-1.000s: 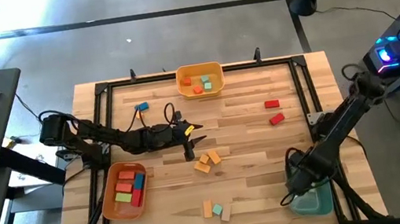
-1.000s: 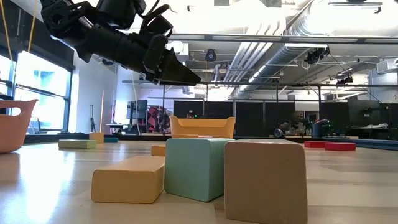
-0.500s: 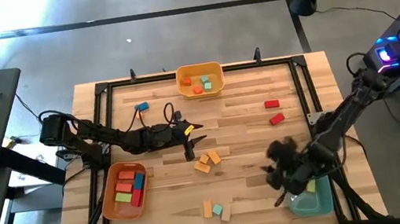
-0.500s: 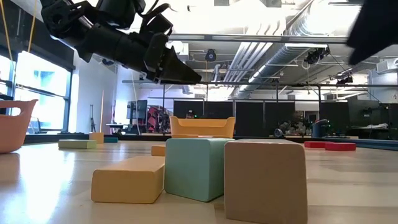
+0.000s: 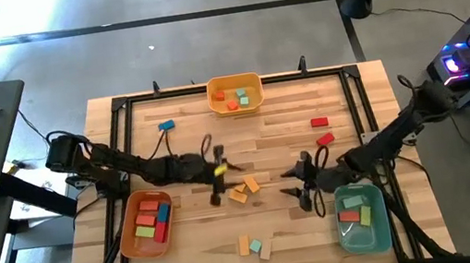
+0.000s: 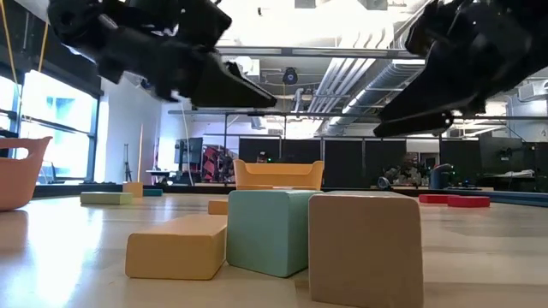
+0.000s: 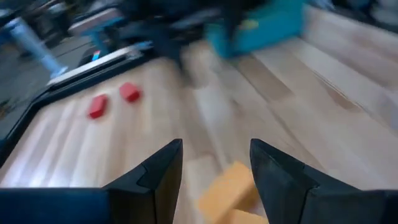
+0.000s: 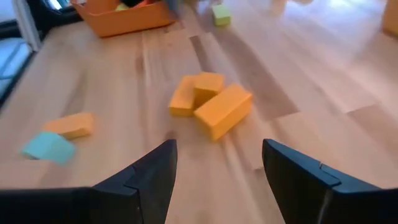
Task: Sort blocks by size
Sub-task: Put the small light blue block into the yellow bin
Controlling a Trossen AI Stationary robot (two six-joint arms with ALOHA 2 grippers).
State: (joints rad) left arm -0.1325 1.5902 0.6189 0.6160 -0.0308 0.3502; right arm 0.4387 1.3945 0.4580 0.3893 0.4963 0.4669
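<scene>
Three orange blocks (image 5: 244, 188) lie in a cluster mid-table, also seen in the right wrist view (image 8: 211, 102). My left gripper (image 5: 224, 182) hovers open just left of them; one orange block (image 7: 229, 191) shows between its fingers (image 7: 214, 162), untouched. My right gripper (image 5: 295, 186) hovers open to the cluster's right, pointing at it (image 8: 217, 168). Near the front edge lie an orange, a teal and a tan block (image 5: 254, 246), large in the low view (image 6: 270, 229). Two red blocks (image 5: 322, 131) and a blue block (image 5: 166, 125) lie farther back.
A yellow bin (image 5: 233, 81) with blocks stands at the far edge, an orange bin (image 5: 127, 233) with blocks at the near left, a teal bin (image 5: 363, 235) with blocks at the near right. A black frame (image 5: 112, 122) borders the table.
My right gripper has swung from above the teal bin toward the table's middle, tipping from pointing down to nearly level, facing the orange cluster. My left gripper has rolled and shifted a little toward the near edge. Both stay open.
</scene>
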